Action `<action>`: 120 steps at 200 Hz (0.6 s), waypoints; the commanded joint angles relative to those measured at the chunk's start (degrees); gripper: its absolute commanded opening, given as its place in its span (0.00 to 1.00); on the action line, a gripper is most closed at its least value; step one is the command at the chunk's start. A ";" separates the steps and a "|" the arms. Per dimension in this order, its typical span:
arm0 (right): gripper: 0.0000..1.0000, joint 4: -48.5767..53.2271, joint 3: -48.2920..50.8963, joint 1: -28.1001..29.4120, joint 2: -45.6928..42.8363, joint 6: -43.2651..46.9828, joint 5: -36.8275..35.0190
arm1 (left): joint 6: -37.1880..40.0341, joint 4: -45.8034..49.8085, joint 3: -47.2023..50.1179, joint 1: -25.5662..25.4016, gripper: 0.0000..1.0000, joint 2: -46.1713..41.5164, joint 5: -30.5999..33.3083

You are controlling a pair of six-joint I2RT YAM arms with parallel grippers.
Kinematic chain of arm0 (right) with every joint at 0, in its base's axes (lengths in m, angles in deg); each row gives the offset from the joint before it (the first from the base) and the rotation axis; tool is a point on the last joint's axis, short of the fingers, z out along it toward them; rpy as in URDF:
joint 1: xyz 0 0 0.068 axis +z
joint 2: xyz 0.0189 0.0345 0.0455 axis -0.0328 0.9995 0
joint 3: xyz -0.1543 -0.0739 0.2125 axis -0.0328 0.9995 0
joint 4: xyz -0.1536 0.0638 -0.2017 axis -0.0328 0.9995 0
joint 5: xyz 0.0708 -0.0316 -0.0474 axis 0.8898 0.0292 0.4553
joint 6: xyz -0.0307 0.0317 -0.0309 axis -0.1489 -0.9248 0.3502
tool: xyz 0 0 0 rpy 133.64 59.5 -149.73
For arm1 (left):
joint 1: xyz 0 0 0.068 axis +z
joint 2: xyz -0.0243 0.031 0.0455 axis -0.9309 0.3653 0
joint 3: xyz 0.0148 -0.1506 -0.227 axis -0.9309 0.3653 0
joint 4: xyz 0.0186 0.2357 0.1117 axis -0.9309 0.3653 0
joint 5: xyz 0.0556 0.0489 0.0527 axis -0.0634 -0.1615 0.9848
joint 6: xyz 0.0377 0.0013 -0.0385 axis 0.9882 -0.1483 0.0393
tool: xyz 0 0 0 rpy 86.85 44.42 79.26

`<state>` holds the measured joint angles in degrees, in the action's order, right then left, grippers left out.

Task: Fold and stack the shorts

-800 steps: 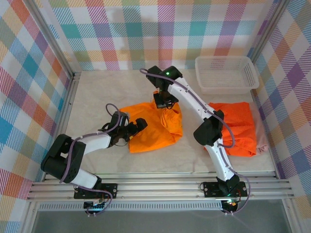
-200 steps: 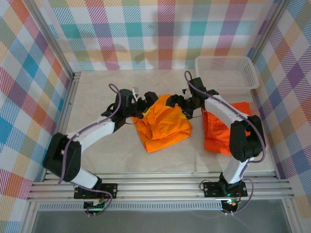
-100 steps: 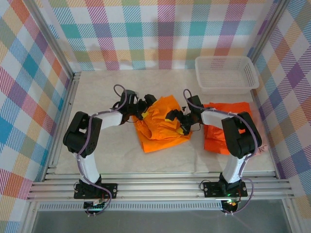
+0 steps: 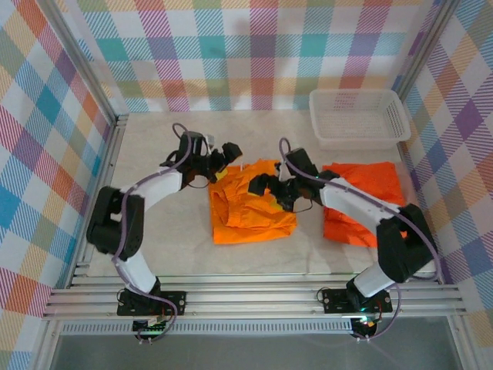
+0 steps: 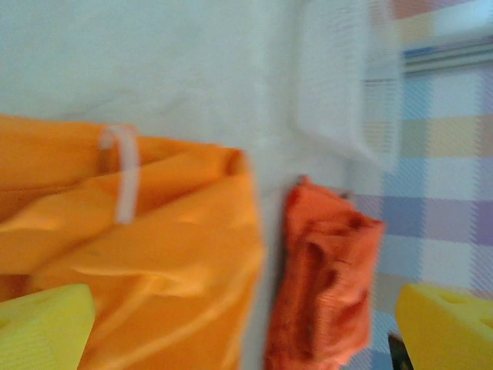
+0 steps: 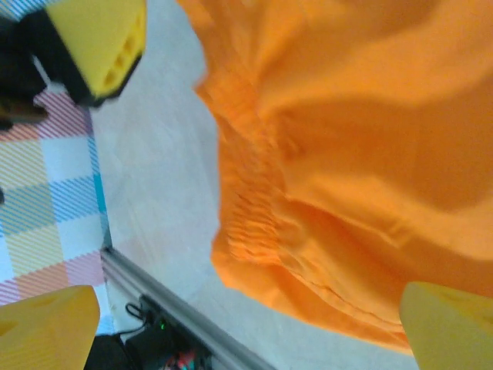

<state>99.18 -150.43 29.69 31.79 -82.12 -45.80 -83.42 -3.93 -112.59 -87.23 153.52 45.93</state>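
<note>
Worktop (image 4: 154, 254) of pale beige runs between plaid walls, with both arms reaching out over its middle. Yellow-orange shorts (image 4: 250, 208) lie at the centre of it as a folded, roughly square bundle, with the gathered waist puckered along one edge in the right wrist view. Bright orange shorts (image 4: 362, 193) lie folded just to the right of them, near but apart, with a strip of bare worktop between the two, and the right arm's forearm crosses over their middle. A white mesh basket (image 4: 358, 116) stands in the far right corner, well apart from the yellow-orange shorts and a little beyond the bright orange pair. The left gripper (image 4: 229, 158) hangs at the far left corner of the yellow-orange shorts with its jaws spread wide and nothing between them; in its wrist view the yellow fingertips (image 5: 42, 327) sit at the lower corners with cloth below. The right gripper (image 4: 266, 191) hovers over the far middle of the same shorts, its jaws also wide apart and clamping nothing. A white drawstring (image 5: 127, 173) lies across the cloth near the waist edge.
</note>
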 commanded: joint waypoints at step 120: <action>1.00 19.49 -5.47 -13.91 2.60 20.44 -3.12 | -3.80 -4.68 20.99 -12.99 1.00 0.15 0.75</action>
<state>116.50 -154.16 15.77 31.59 -65.73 -53.56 -90.57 -11.58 -92.66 -100.41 154.39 44.93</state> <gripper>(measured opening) 0.995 0.998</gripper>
